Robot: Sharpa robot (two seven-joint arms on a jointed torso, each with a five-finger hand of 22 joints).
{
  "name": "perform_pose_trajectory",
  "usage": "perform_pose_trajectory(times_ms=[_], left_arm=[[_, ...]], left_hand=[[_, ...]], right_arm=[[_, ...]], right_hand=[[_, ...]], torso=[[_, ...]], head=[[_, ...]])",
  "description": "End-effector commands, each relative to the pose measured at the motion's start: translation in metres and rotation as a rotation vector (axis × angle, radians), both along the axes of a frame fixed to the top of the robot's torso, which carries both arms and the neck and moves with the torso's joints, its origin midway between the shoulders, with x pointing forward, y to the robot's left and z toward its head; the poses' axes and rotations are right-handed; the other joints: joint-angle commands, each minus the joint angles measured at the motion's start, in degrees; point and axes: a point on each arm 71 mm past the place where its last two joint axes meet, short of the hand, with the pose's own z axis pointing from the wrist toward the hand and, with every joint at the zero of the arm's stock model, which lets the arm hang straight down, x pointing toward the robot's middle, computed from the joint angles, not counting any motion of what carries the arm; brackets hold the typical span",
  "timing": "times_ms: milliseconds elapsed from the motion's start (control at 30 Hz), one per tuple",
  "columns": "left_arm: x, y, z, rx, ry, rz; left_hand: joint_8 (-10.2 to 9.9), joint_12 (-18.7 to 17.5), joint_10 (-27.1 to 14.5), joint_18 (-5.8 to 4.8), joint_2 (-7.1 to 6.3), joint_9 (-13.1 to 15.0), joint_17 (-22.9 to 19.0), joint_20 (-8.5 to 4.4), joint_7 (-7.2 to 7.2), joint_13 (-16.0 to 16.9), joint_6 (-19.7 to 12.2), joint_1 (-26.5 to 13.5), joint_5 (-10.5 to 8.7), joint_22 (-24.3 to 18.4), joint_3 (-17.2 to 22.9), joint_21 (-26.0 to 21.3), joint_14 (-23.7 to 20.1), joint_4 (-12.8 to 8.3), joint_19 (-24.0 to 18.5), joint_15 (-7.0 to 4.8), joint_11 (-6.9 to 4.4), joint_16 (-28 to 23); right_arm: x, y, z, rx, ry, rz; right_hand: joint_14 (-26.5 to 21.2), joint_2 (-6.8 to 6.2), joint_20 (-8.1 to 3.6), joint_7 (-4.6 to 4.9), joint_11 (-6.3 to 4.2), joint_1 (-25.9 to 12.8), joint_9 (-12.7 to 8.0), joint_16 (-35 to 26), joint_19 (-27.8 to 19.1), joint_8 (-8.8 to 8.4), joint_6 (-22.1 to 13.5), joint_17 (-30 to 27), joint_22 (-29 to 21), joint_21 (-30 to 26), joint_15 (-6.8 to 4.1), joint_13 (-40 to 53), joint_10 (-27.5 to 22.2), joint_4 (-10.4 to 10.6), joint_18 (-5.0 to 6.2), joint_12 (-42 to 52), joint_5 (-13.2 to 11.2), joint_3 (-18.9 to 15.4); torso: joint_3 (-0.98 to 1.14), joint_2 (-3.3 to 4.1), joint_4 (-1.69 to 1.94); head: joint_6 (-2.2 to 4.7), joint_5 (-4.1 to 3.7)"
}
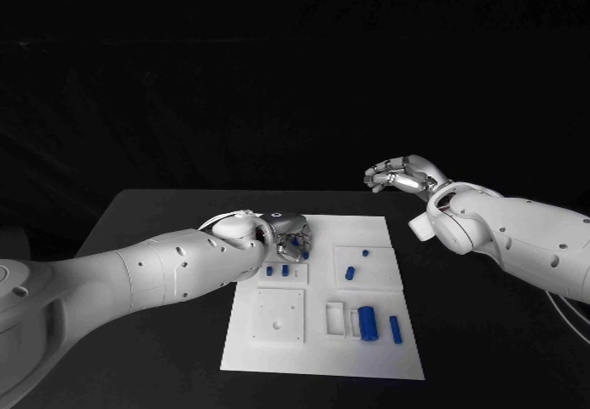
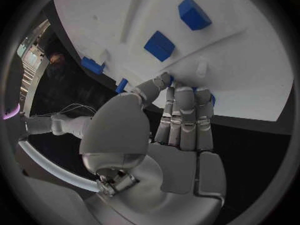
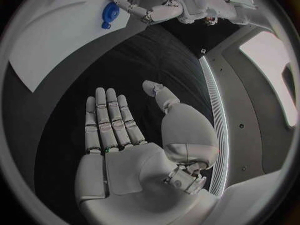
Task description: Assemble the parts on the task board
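Left hand (image 2: 181,120) fingers curled, pressing small blue part (image 2: 212,99) against board (image 1: 369,349), could slip off; right hand (image 1: 403,177) empty, flat, away.

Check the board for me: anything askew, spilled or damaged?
Nothing stands out. The task board lies flat on the black table, and the blue parts on it look intact. The left hand is down at the board's far corner; the right hand is off the board, fingers apart, holding nothing.
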Motion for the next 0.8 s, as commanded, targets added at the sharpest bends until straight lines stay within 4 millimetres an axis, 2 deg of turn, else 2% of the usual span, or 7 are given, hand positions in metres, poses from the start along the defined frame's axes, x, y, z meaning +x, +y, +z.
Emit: perform_pose_trajectory(times_ms=[33,167,533,800], left_arm=[[-0.0022,-0.0008,-0.0089,0.035,0.040,-0.011],[-0.0036,-0.0005,-0.0127,0.037,0.037,-0.013],[-0.0049,-0.0025,-0.0143,0.039,0.049,-0.019],[-0.0085,-0.0051,-0.0159,0.052,0.070,-0.033]], left_hand=[[0.1,-0.1,0.5,2.14,-0.35,-0.1,0.1,-0.37,0.29,-0.2,0.2,-0.1,-0.07,1.1,-0.1,0.4,0.2,-0.2,0.0,-0.41,0.91,0.4],[0.0,-0.2,0.3,2.10,-0.40,-0.3,0.3,-0.40,0.38,-0.3,0.0,-0.2,-0.07,1.0,-0.2,0.5,0.4,-0.3,0.0,-0.36,0.97,0.8],[-0.9,-0.7,-0.6,2.15,-0.86,-0.9,0.5,-0.31,0.80,-0.7,-1.7,-0.4,-0.08,0.9,-0.4,0.6,0.5,-0.5,0.1,-0.09,1.25,1.5],[-0.3,-0.8,-0.6,2.22,-0.68,-0.9,0.6,-0.19,0.75,-0.8,-0.8,-0.3,-0.08,0.9,-0.4,0.6,0.6,-0.5,0.0,-0.03,1.31,1.9]], right_arm=[[0.0000,0.0007,0.0009,0.003,-0.004,0.002],[-0.0001,0.0005,0.0008,0.003,-0.004,0.002],[-0.0001,0.0007,0.0008,0.003,-0.004,0.002],[0.0001,0.0000,0.0008,0.002,-0.004,0.000]], right_hand=[[-0.5,-0.11,0.22,1.82,0.06,0.0,-0.1,0.3,-0.1,0.25,0.1,-0.1,0.1,-0.3,0.02,-0.1,0.3,0.1,0.84,-0.1,-0.3,0.1],[-0.5,-0.11,0.22,1.82,0.06,0.0,-0.1,0.3,-0.1,0.25,0.1,-0.1,0.1,-0.3,0.02,-0.1,0.3,0.1,0.84,-0.1,-0.3,0.1],[-0.5,-0.11,0.22,1.82,0.05,0.0,-0.1,0.3,0.0,0.26,0.1,-0.1,0.1,-0.3,0.02,-0.1,0.3,0.1,0.85,-0.1,-0.3,0.1],[-0.5,-0.10,0.22,1.81,0.05,0.0,-0.1,0.4,0.0,0.28,0.1,-0.1,0.1,-0.3,0.02,-0.1,0.3,0.1,0.86,-0.1,-0.3,0.1]], torso=[[-0.02,0.05,-0.03],[-0.12,0.05,-0.17],[-0.04,-0.04,-0.01],[-0.08,-0.04,-0.04]], head=[[-0.08,0.06],[-0.14,0.07],[-0.41,-0.29],[-0.52,-0.39]])
